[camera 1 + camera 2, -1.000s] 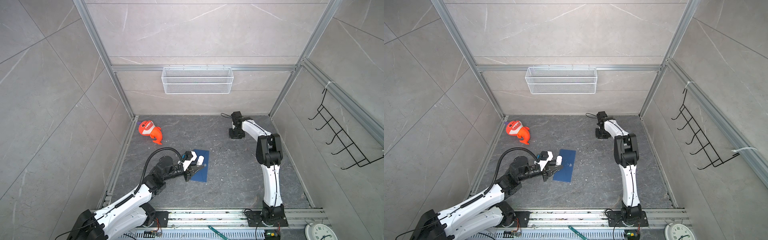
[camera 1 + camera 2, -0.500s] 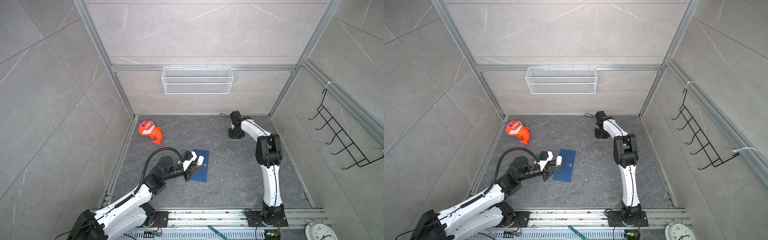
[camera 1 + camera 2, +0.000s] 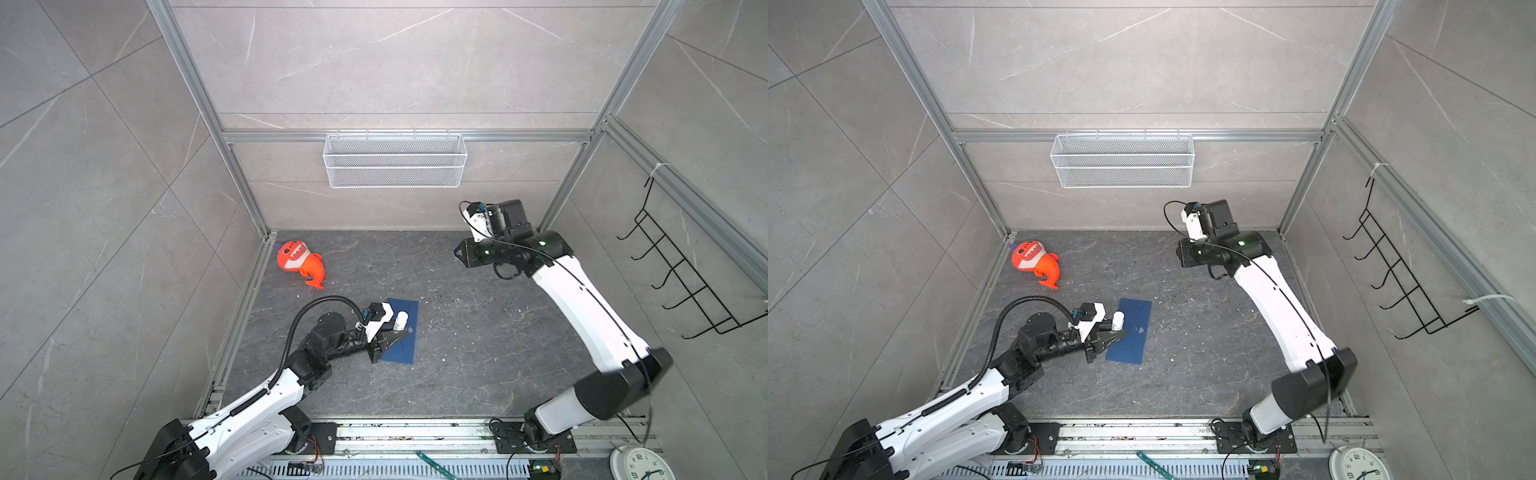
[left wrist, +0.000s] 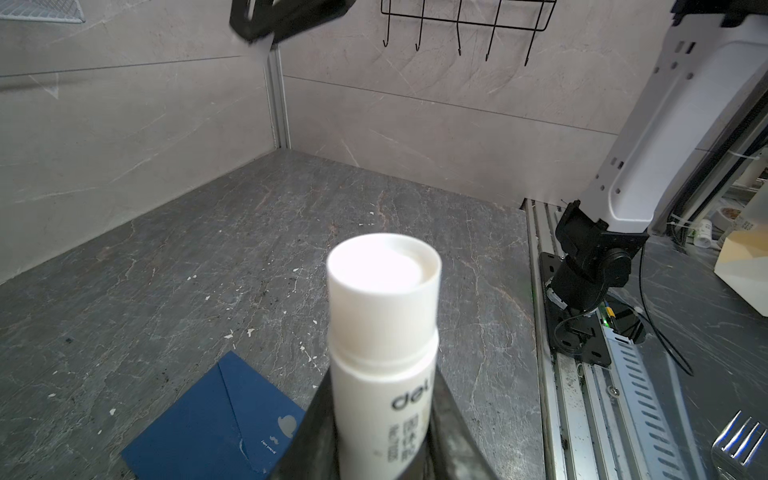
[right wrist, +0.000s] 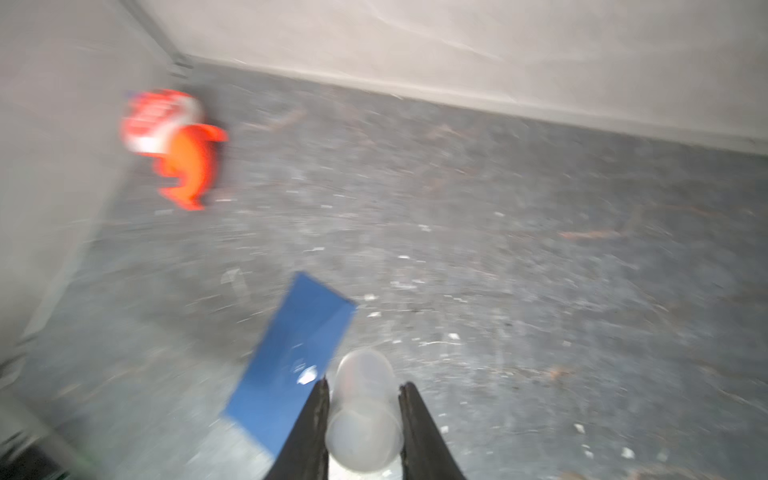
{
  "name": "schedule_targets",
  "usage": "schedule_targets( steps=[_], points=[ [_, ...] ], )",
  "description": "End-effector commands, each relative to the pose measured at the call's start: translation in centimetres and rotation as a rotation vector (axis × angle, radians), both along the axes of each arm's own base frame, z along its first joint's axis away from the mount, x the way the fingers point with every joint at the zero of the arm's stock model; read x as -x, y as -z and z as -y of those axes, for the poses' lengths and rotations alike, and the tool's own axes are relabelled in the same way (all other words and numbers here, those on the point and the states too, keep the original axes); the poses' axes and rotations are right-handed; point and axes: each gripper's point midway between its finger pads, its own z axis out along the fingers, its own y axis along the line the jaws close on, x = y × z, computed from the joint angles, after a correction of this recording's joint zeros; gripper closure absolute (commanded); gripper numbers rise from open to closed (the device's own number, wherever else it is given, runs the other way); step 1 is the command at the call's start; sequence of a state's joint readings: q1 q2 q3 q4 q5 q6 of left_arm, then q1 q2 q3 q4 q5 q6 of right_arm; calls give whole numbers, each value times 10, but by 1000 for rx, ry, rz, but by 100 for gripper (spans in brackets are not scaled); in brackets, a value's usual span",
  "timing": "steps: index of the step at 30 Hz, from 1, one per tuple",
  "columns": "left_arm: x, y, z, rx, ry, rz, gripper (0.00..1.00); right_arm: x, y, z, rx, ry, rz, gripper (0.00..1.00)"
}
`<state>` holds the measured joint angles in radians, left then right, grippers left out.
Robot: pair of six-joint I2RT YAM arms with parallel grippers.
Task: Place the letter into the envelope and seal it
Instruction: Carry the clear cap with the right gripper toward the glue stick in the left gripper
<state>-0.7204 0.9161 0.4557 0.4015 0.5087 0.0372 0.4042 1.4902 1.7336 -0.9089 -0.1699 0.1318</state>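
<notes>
Left gripper (image 4: 382,395) is clamped on a white cylindrical glue stick (image 4: 382,316); the unpinned navy paper envelope (image 4: 208,419) could be dragged.

Dark marbled tabletop (image 3: 478,332) with navy envelope (image 3: 408,351), orange toy (image 3: 300,266)

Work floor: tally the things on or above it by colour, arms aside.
Blue: 1, the envelope
Orange: 1, the toy
White: 1, the glue stick in the left claw
Clear: 1, the cap in the right claw
Total: 4
</notes>
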Motion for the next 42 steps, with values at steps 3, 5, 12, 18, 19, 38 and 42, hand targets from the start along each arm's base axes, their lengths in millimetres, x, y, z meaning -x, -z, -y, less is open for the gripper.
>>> schedule_targets(
  steps=[3,5,12,18,19,38,42],
  points=[
    [9,-26,5,67,64,86,100,82,-1,-31,-149,-257,-149,73],
    [11,-28,6,73,83,90,100,103,-3,-37,-185,-313,-172,73],
    [17,-33,12,90,139,96,100,137,11,-61,-263,-394,-243,74],
    [17,-33,14,89,150,87,100,145,20,-80,-270,-429,-258,74],
    [17,-34,14,89,150,87,100,147,21,-83,-273,-436,-260,74],
    [19,-34,13,91,150,83,100,155,33,-125,-241,-509,-256,77],
    [19,-33,13,91,150,81,100,155,35,-129,-231,-513,-257,77]
  ],
)
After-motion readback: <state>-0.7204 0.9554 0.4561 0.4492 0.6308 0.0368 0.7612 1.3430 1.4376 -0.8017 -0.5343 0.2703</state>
